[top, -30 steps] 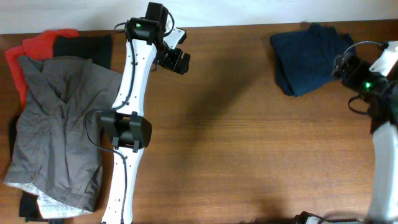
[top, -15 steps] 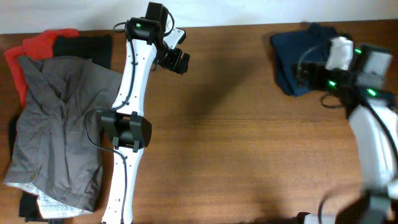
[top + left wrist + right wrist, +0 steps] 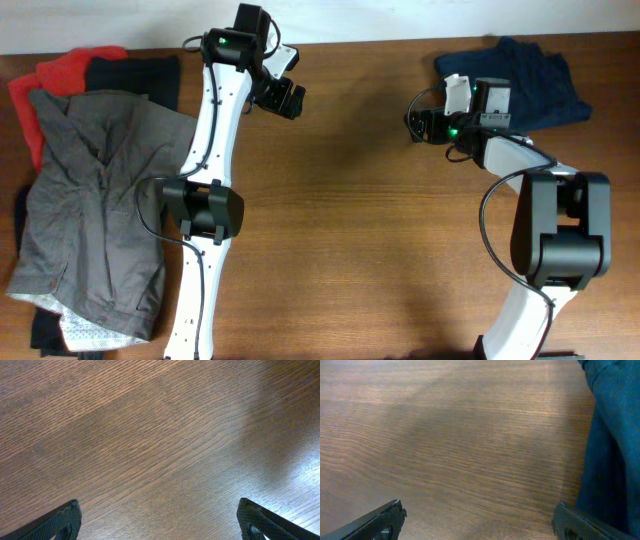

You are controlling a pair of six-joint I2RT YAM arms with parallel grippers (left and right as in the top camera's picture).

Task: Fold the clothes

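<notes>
The dark navy shorts (image 3: 535, 78) lie crumpled at the back right of the table; their edge shows at the right of the right wrist view (image 3: 615, 435). My right gripper (image 3: 416, 122) hovers just left of them, open, with only bare wood between its fingers (image 3: 477, 527). My left gripper (image 3: 285, 92) is near the back middle-left, open over bare wood (image 3: 160, 527). A pile of clothes sits at the far left: a grey garment (image 3: 90, 210) on top of red (image 3: 60, 75) and black (image 3: 135, 70) ones.
The brown wooden table (image 3: 380, 250) stretches between the two arms. The left arm (image 3: 205, 210) runs from the front edge to the back beside the pile. The right arm's elbow (image 3: 560, 230) stands at the right.
The right arm has swung leftwards from the table's right edge, passing over the navy shorts, and its gripper now sits left of them. The left arm has not moved.
</notes>
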